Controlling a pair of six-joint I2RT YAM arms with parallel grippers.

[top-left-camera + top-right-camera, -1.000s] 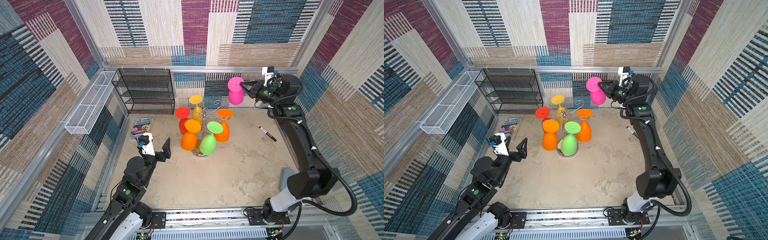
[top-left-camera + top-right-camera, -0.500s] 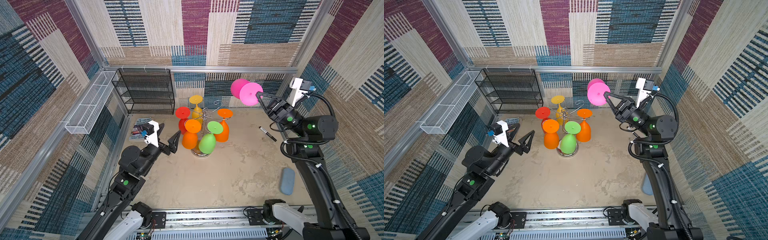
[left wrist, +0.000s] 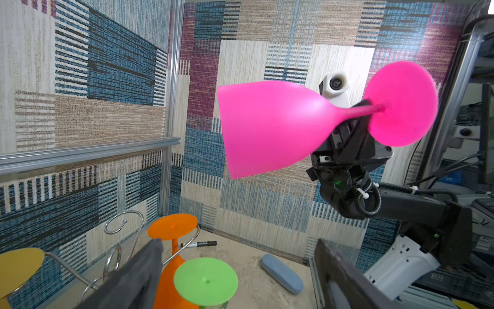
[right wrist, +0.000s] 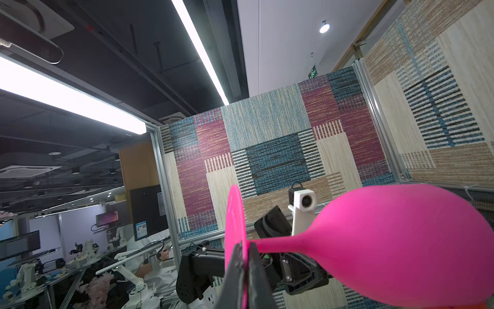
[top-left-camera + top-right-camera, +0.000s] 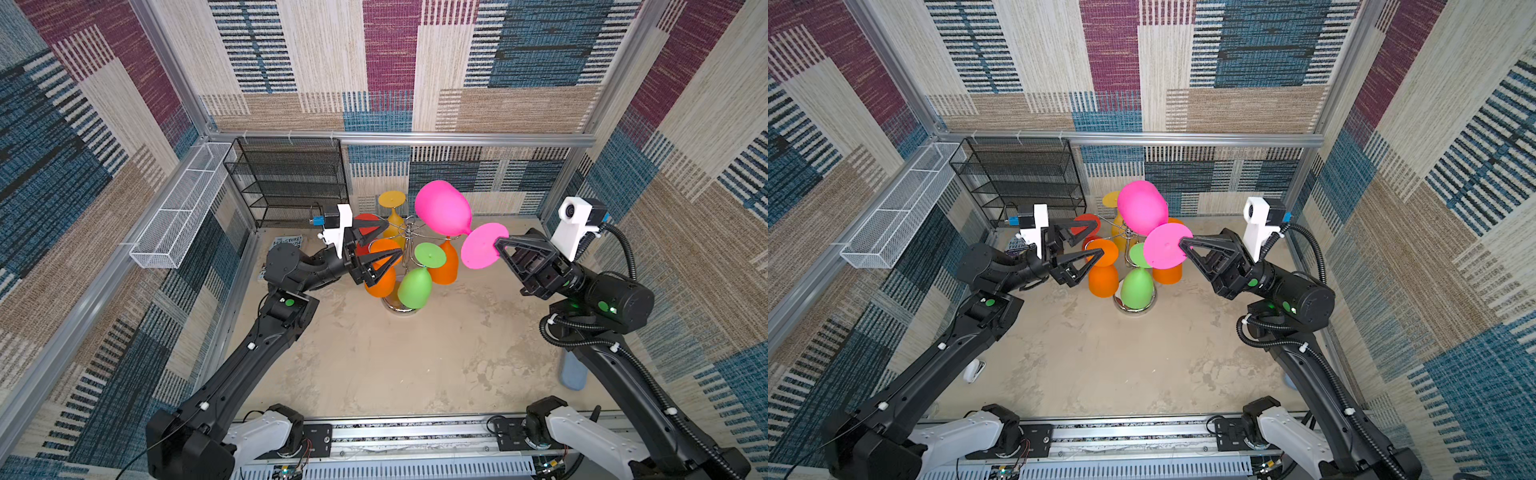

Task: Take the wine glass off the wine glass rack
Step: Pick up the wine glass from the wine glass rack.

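Your right gripper [image 5: 498, 244] pinches the pink plastic wine glass [image 5: 442, 208] by its foot, clear above the shiny chrome wire rack [image 5: 395, 308]; a handover to the open left gripper seems next.

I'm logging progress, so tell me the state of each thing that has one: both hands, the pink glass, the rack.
Pink glass, held sideways in the air, clear of everything.
Right hand, shut on the pink glass's foot.
Left hand, open, empty.
Rack, upright, five glasses hanging upside down.
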